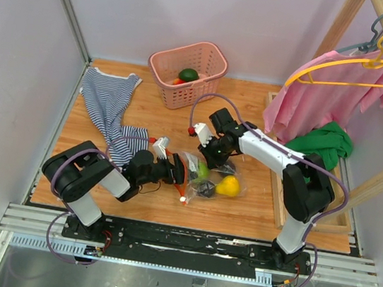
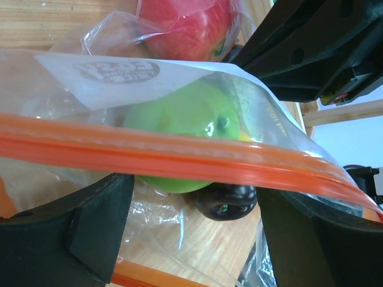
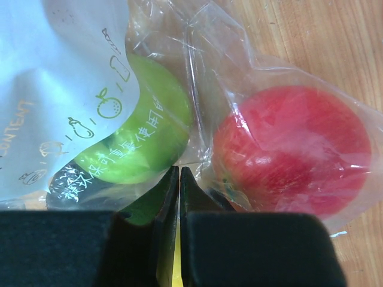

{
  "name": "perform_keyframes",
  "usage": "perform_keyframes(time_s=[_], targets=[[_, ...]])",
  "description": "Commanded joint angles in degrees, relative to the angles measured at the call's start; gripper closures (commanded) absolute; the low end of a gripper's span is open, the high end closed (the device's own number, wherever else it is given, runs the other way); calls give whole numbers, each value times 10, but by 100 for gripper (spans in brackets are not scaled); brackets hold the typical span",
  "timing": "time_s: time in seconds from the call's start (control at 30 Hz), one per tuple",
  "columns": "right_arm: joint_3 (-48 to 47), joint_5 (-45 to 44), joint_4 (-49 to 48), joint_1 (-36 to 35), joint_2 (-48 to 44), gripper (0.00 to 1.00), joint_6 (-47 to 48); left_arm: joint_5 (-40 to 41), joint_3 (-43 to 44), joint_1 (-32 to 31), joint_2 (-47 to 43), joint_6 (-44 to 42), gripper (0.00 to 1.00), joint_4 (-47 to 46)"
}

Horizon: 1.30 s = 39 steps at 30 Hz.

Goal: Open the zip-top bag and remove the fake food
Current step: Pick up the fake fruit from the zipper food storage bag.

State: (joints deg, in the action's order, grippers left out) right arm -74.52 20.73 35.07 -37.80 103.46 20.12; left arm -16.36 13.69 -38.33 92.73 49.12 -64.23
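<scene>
The zip-top bag (image 1: 216, 178) lies on the wooden table between my two grippers. Its red-orange zip strip (image 2: 179, 153) runs across the left wrist view. My left gripper (image 2: 191, 239) is open, one finger on each side of the bag's gaping mouth. Inside the bag are fake food pieces: a light green fruit (image 2: 179, 116), a red apple (image 2: 185, 27), a dark piece (image 2: 230, 200) and a yellow one (image 1: 228, 186). My right gripper (image 3: 179, 170) is shut on a fold of the bag's film between the light green fruit (image 3: 149, 131) and the red apple (image 3: 293, 149).
A pink slotted basket (image 1: 168, 59) at the back holds a dark green piece (image 1: 188, 74) and a red one. A striped shirt (image 1: 108, 103) lies at the left. A pink garment (image 1: 328, 84) hangs on a wooden rack at the right, over a green cloth (image 1: 323, 144).
</scene>
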Motion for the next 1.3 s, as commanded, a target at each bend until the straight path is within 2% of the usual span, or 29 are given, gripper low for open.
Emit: perform_keyframes(time_s=[0.0, 0.53, 0.8, 0.97, 1.03, 1.17, 1.27], targets=[[-15, 32, 17, 9, 6, 95, 4, -8, 13, 3, 12, 3, 13, -20], [-20, 121, 16, 10, 40, 95, -15, 32, 39, -11, 6, -23, 5, 69], [-21, 145, 13, 22, 39, 95, -24, 44, 53, -19, -4, -46, 5, 123], [-20, 144, 13, 36, 35, 95, -26, 53, 54, -19, -19, -45, 20, 142], [-19, 141, 12, 41, 32, 94, -26, 58, 53, -19, -33, -46, 31, 151], [-17, 119, 13, 50, 27, 91, -24, 72, 49, -19, -74, -52, 63, 179], [-17, 97, 13, 54, 26, 88, -24, 81, 46, -19, -112, -58, 73, 210]])
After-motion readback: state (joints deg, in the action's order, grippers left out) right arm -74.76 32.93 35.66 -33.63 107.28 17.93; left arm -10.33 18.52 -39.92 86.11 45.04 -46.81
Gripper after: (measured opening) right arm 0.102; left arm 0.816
